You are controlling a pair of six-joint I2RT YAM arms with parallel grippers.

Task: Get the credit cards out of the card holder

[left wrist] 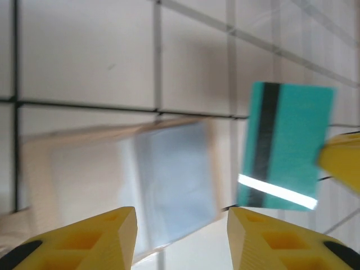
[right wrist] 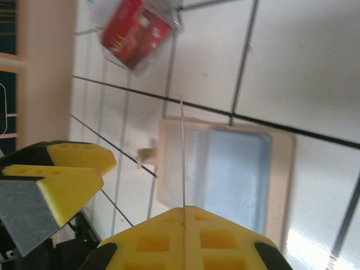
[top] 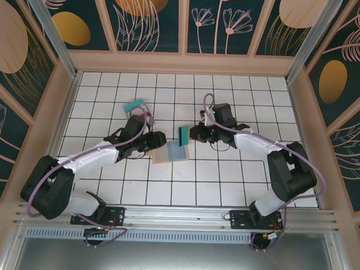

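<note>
- One teal-green credit card [top: 184,134] [left wrist: 284,146] is out of the pocket, pinched by its edge in the right gripper [top: 189,134] [right wrist: 184,216]; its dark stripe and a bright band show in the left wrist view, with one yellow finger [left wrist: 340,160] of that gripper at its right edge; seen from the right wrist it is a thin edge-on line between closed pads.
- The card holder [top: 164,153] [left wrist: 84,174] [right wrist: 225,174] lies open and flat on the white tiled table [top: 225,185], mid-way between the two arms; its blue-grey panel [top: 177,150] faces up; the held card sits over its far right corner.
- The red credit card [top: 140,113] [right wrist: 134,32] lies on the tiles beyond the left arm, well apart from the holder; a teal piece touches its far side, too small to identify.
- The left gripper [top: 157,140] [left wrist: 180,230] [right wrist: 62,169] hovers at the holder's left edge, fingers spread wide with nothing between them; it does not touch the holder.
</note>
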